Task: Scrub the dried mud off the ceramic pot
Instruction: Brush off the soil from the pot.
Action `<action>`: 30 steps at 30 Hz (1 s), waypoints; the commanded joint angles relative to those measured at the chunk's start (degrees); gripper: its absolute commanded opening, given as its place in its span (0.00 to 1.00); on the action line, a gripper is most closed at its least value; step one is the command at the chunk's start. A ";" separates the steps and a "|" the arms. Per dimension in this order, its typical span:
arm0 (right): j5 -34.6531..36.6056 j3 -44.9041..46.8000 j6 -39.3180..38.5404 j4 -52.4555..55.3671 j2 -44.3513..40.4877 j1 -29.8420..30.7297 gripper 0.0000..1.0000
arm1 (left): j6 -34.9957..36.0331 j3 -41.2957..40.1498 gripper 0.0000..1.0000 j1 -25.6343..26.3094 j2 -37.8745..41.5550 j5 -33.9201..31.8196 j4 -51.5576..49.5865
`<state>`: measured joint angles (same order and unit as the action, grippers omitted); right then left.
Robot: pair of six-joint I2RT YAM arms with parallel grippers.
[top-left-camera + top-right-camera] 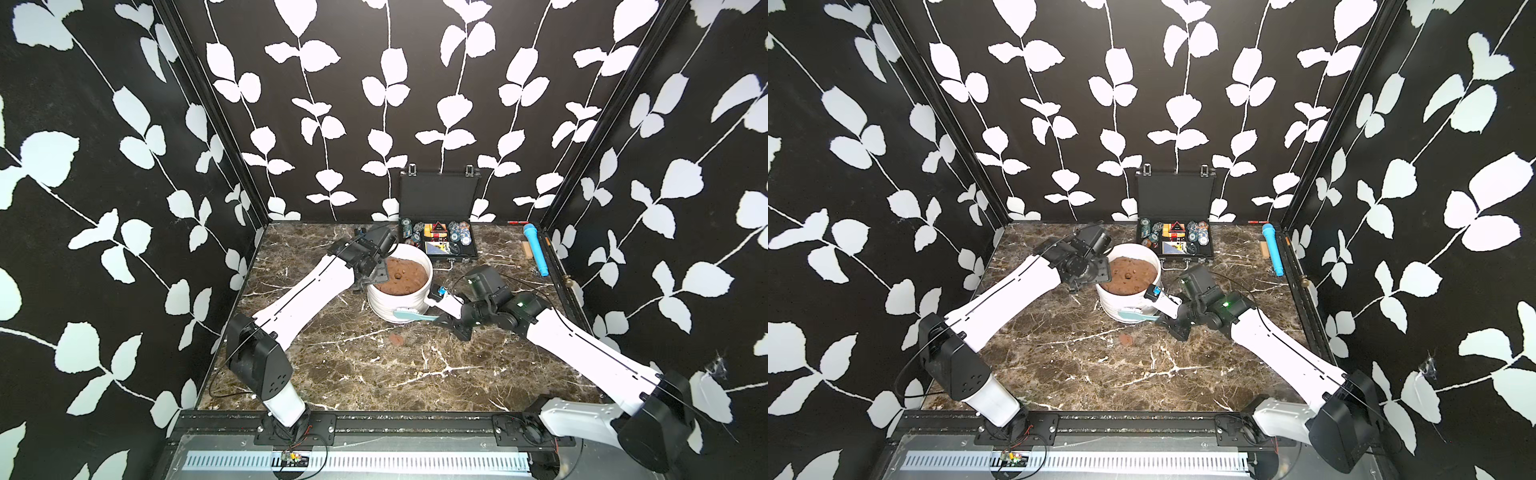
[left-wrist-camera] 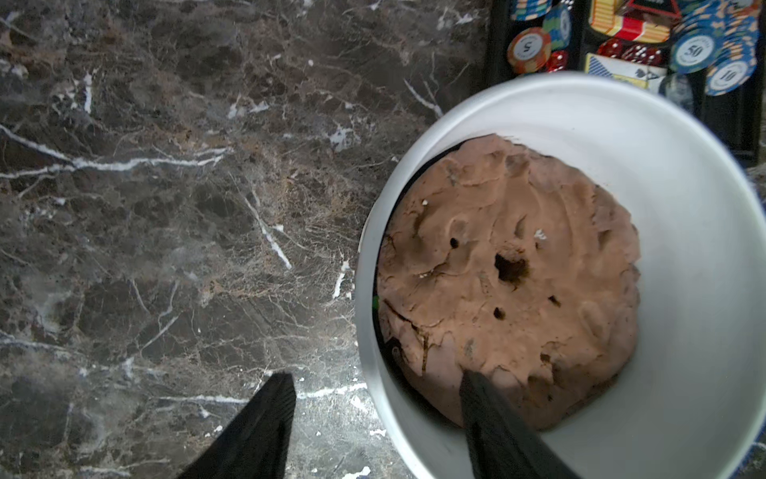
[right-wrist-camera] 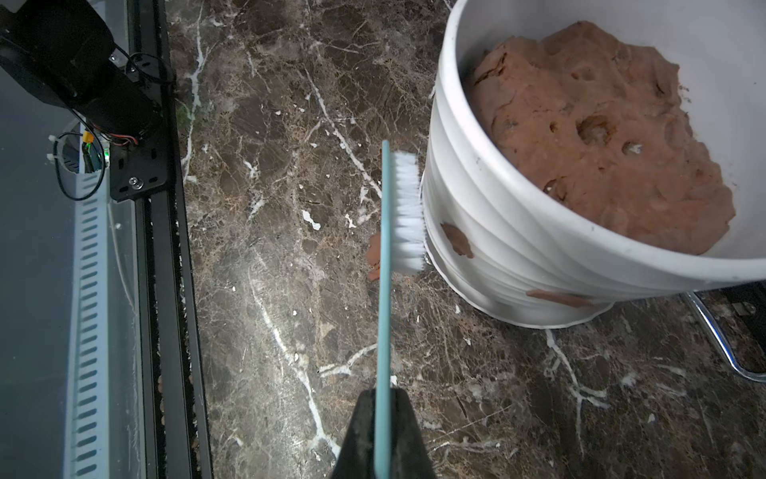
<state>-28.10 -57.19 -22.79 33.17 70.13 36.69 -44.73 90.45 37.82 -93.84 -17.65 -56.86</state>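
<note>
Both top views look steeply down from high up on the near side of the ceramic pot, taking in everything around it. My left wrist camera hangs close above the pot's rim, facing straight down. My right wrist camera sits low and close beside its ribbed wall. All four views share the pot.

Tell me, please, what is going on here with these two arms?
The right hand is shut on a blue brush and holds its bristles against the ribbed wall of the white pot. Two patches of dried mud are on that wall, and one flake lies on the table. The left hand is open, astride the pot's rim.
</note>
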 commanded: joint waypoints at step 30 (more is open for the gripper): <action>6.16 3.37 -3.47 -12.12 4.48 -3.26 0.00 | -5.33 -4.95 0.17 0.40 -3.24 1.29 4.78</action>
<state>-25.02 -54.35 -25.76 26.17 73.91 34.33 -51.75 85.25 37.91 -96.20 -17.19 -51.31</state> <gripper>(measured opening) 0.068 0.178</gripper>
